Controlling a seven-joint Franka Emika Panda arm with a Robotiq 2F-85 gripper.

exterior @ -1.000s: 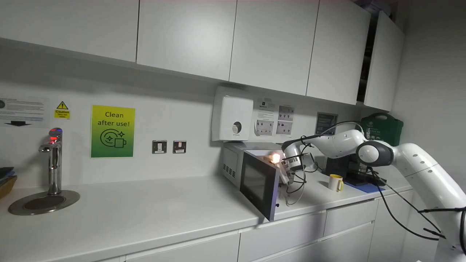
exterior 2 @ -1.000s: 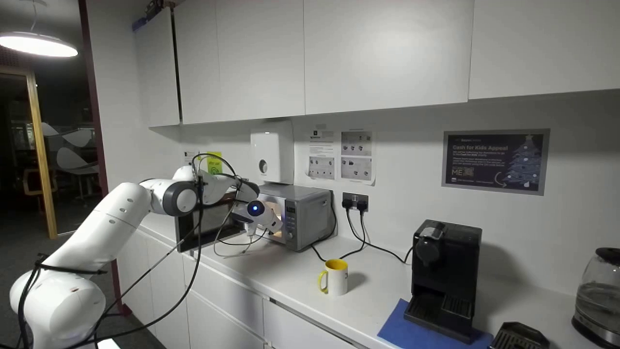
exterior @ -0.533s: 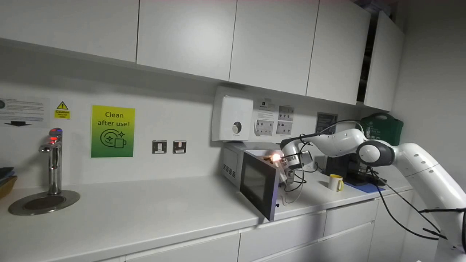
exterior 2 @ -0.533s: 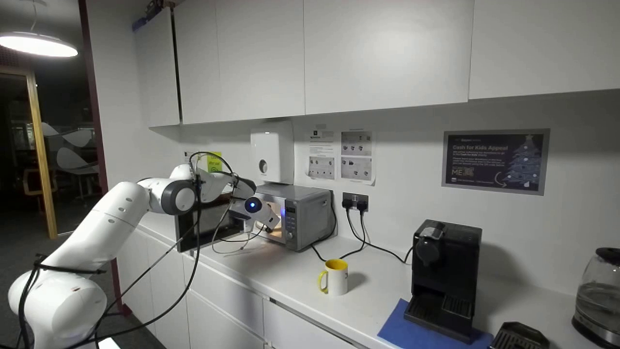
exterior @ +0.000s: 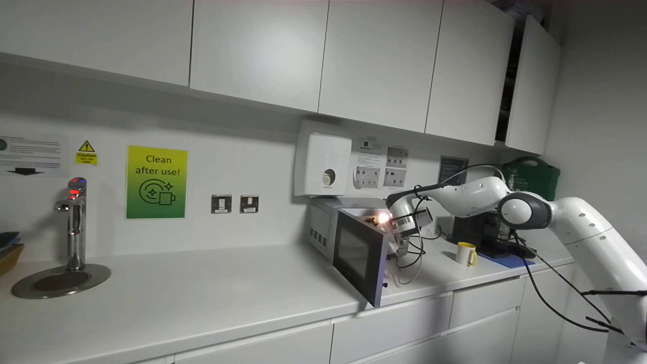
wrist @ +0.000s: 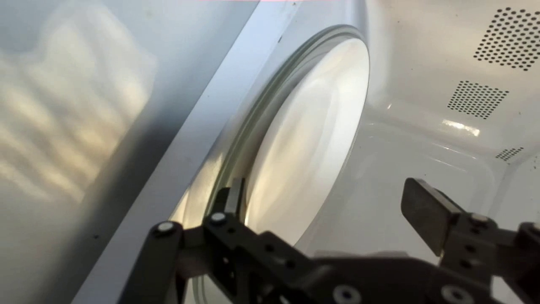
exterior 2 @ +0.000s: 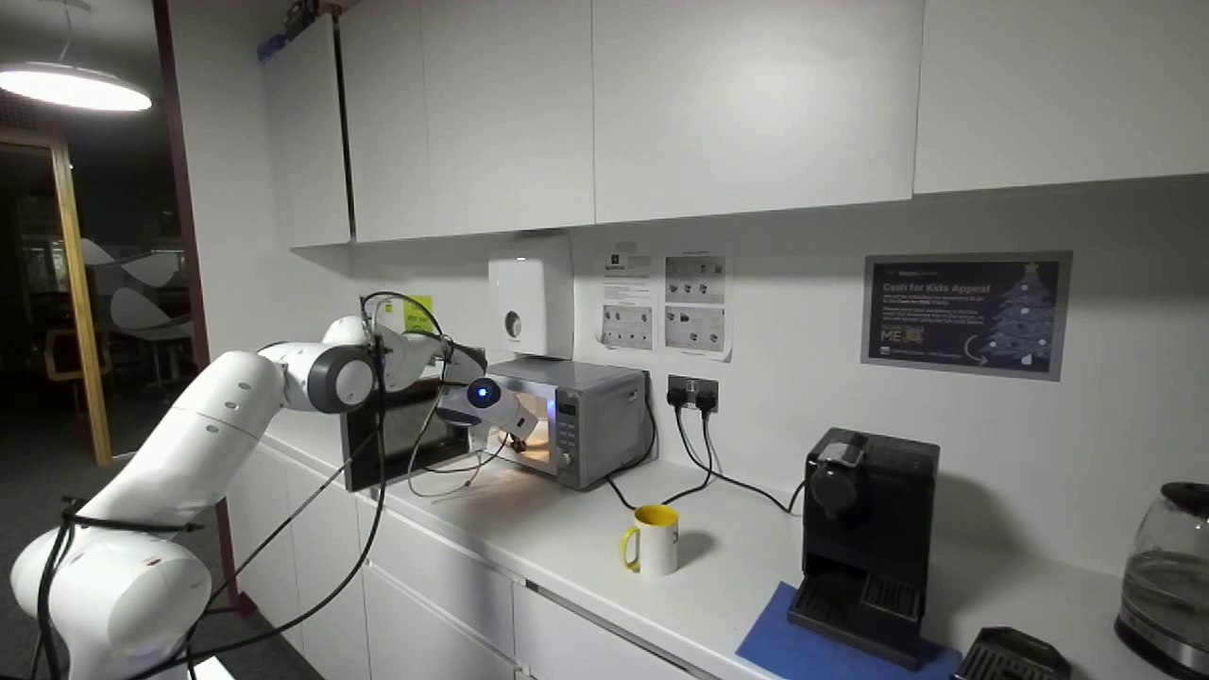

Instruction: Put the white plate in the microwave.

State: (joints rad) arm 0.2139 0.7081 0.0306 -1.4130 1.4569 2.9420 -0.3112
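In the wrist view the white plate [wrist: 308, 135] lies inside the microwave, resting on the round glass turntable [wrist: 259, 114]. My gripper [wrist: 327, 188] stands wide open around nothing gripped. Its left finger [wrist: 236, 195] is right beside the plate's rim; I cannot tell whether they touch. The right finger [wrist: 423, 217] is well clear of the plate. The silver-grey microwave [exterior 2: 604, 397] glows inside, its door [exterior: 354, 253] swung wide. An exterior view has the gripper [exterior 2: 517, 442] at the lit opening. Neither exterior view shows the plate.
The front sill [wrist: 190, 139] runs along the left of the turntable, perforated wall to the right. On the counter [exterior 2: 586, 529] stand a yellow-and-white mug [exterior 2: 655, 543] and a black coffee machine [exterior 2: 864, 557]. A white wall box [exterior 2: 532, 297] hangs above the microwave. Loose cables hang off the arm.
The wrist has drifted a little away from the microwave opening, leftward in an exterior view. The black fingers now stand out against the lit interior. Mug and microwave door have stayed put.
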